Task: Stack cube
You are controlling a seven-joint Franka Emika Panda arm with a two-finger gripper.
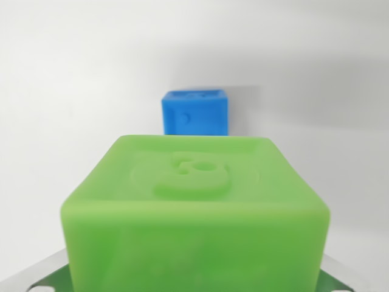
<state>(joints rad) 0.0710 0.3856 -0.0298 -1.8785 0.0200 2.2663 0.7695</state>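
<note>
Filling the wrist view's foreground, the soft green rubbery cube (194,213) sits apparently pinched in the gripper—fingers hidden—with the small blue cube (196,112) straight ahead.

Close, low wrist view, facing forward

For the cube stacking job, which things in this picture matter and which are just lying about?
Part of the job:
green cube, close to the camera
blue cube, farther off on the white surface

Just lying about:
nothing else; only green-and-metal gripper parts show at the bottom corners
</note>
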